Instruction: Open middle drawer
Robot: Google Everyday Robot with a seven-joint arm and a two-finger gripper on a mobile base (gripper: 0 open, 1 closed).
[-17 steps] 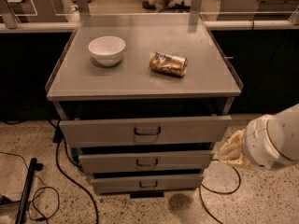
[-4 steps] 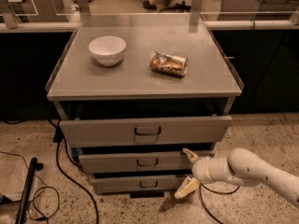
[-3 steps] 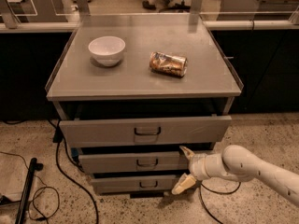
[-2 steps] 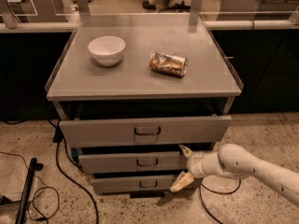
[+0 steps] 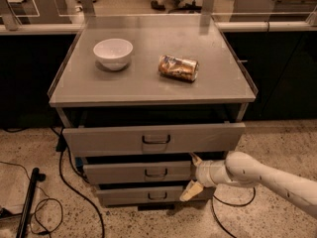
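the pincer (image 5: 193,175) sits below the counter's (image 5: 148,86) front right corner with its fingers spread, at the right end of the middle drawer (image 5: 136,173). its arm (image 5: 267,175) blocks the floor space under that corner. the top drawer (image 5: 109,139) stands a little forward and overhangs the middle drawer's handle (image 5: 156,173), so room above the handle is tight. straight out from the middle of the front edge, the way to the handle is free. below the front left corner, cables (image 5: 61,157) and a dark pole (image 5: 28,202) clutter the floor.
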